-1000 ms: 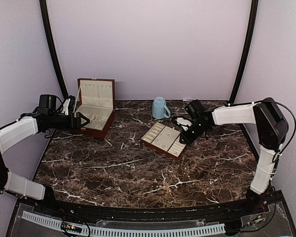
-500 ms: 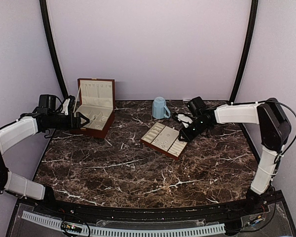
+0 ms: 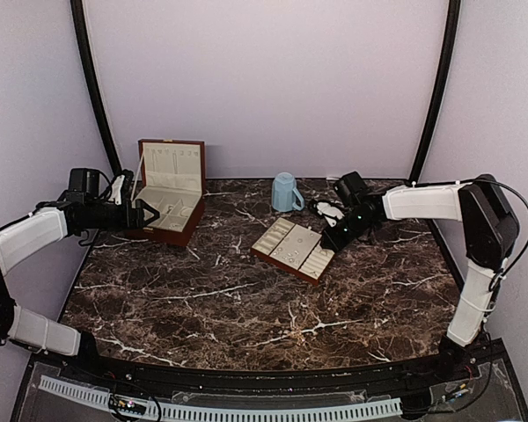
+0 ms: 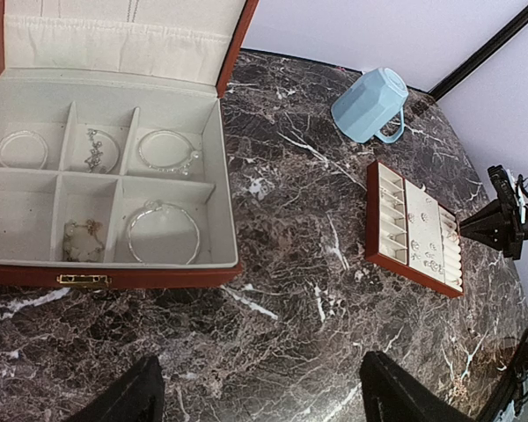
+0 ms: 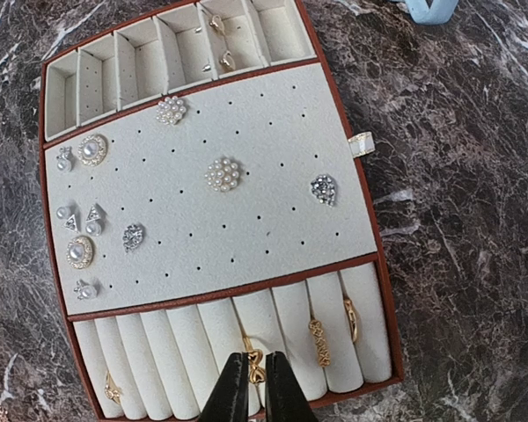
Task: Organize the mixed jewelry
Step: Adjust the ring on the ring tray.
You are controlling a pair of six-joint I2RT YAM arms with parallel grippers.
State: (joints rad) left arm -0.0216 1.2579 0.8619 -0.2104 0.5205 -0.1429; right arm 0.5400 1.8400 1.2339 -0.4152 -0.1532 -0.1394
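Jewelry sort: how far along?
Done: bracelets lie in the wooden box, earrings are pinned on the tray's middle panel, and a few rings sit in its rolls.
In hand: the right gripper pinches a gold ring at the rolls.
Left: most roll slots are empty. The left gripper is open and holds nothing. Loose pieces can't be made out.

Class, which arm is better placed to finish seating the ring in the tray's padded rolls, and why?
Right: the right gripper is pinched on a small gold ring at the ring rolls of the cream-lined, brown-edged tray. The left gripper hovers open by the reddish-brown wooden box, far from it.
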